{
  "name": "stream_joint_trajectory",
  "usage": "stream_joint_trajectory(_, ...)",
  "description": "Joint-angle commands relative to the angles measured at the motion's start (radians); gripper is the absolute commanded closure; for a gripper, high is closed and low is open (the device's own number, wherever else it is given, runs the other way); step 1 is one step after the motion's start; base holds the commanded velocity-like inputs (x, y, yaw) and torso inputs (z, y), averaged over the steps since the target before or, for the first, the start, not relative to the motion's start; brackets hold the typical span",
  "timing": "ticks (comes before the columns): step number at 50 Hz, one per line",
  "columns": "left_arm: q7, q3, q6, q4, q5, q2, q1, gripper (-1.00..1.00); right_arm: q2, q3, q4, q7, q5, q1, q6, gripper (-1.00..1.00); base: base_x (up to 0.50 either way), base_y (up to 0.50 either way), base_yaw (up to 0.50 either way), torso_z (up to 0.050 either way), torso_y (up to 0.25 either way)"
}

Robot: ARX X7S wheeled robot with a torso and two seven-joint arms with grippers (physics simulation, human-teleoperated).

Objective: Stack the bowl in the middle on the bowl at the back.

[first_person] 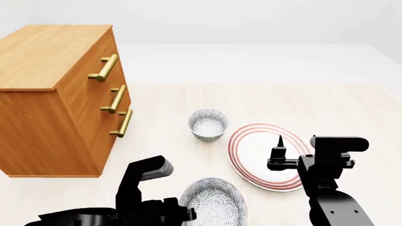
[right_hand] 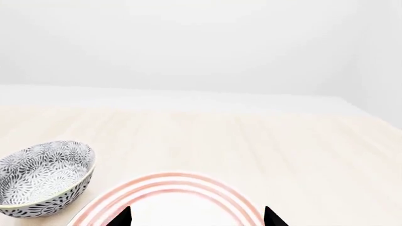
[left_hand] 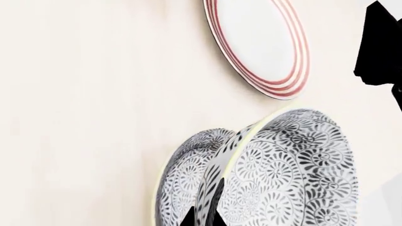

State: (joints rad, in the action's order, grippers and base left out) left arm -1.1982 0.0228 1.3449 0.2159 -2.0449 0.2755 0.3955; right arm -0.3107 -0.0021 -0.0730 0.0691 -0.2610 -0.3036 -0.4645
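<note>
The bowl at the back (first_person: 208, 123) stands upright on the pale floor, also seen as a speckled bowl (right_hand: 44, 176) in the right wrist view. Near the bottom of the head view, my left gripper (first_person: 187, 213) is shut on the rim of the bowl in the middle (first_person: 213, 202). In the left wrist view its wall passes between the fingertips of that gripper (left_hand: 204, 220), and the held bowl (left_hand: 295, 165) fills the lower right of the frame. A second speckled bowl (left_hand: 185, 169) shows just beside it. My right gripper (right_hand: 197, 217) hangs open over the plate, holding nothing.
A wide white plate with red rings (first_person: 248, 157) lies to the right of the bowls, under my right gripper (first_person: 292, 148). A wooden drawer cabinet (first_person: 60, 99) with brass handles stands at the left.
</note>
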Motion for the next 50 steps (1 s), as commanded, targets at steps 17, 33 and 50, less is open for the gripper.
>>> stream_joint_trajectory(17, -0.001, 0.071, -0.066, -0.098, -0.018, -0.008, -0.027, 1.0, -0.001, 0.004, 0.003, 0.005, -0.016, 0.013, 0.018, -1.0, 0.0, 0.0, 0.0, 0.0, 0.0)
stream_joint_trajectory(33, 0.013, 0.098, -0.078, -0.108, -0.013, -0.004, -0.028, 1.0, -0.002, 0.001, 0.012, 0.01, -0.018, 0.012, 0.025, -1.0, 0.0, 0.0, 0.0, 0.0, 0.001)
stream_joint_trajectory(50, 0.043, 0.11, -0.091, -0.115, -0.004, 0.003, -0.018, 1.0, -0.004, -0.009, 0.026, 0.01, -0.02, 0.008, 0.03, -1.0, 0.0, 0.0, 0.0, 0.0, 0.0)
